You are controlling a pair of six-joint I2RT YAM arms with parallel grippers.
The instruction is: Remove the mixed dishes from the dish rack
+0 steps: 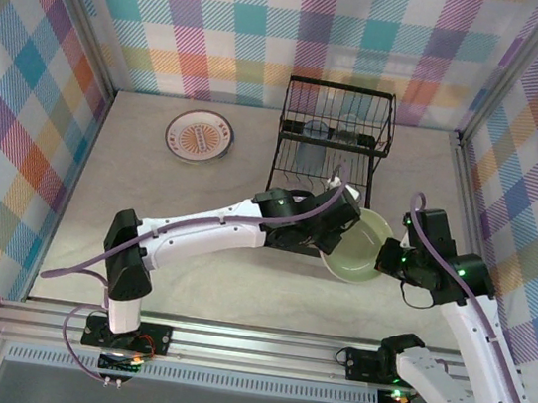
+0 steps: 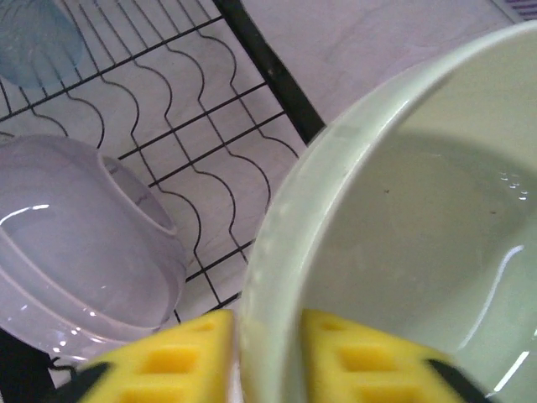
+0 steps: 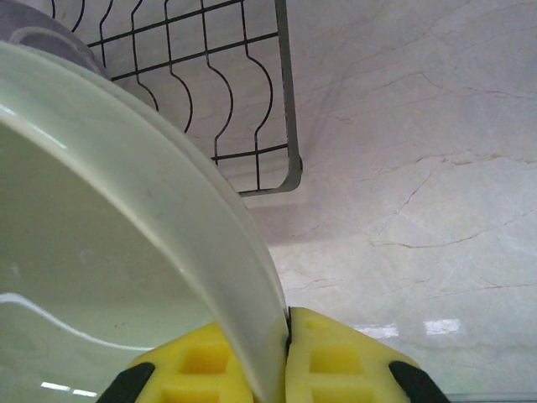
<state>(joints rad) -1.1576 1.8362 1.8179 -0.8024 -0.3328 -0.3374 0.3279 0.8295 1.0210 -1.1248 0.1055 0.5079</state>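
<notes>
Taking hold of one pale green bowl point(image 1: 360, 250) from opposite sides, two robot arms meet just right of centre in the overhead view. They are beside the lower right corner of the black wire dish rack point(image 1: 335, 121). The left gripper point(image 1: 335, 233) reaches in from the left. Its wrist camera shows one yellow pad point(image 2: 168, 365) outside the rim and another inside, closing on the bowl wall. The right gripper point(image 1: 391, 259) comes from the right, and its own camera shows its pads clamped tight on the thin rim at bottom centre. The bowl is out of the rack and tilted, its hollow facing upward. Whether its base touches the pale table point(image 1: 201, 200) is hard to tell from above. It looks like glazed ceramic: stiff, glossy, probably slippery and easy to chip, with some weight to it. The rim is the only edge thin enough to pinch, and a bowl held there can swivel between the pads, so two opposite holds should steady it. A lavender bowl point(image 2: 84, 252) lies on its side on the rack wires at the left of the left wrist view. A plate with an orange sunburst point(image 1: 198, 136) sits on the table at upper left, well apart from the rack.
</notes>
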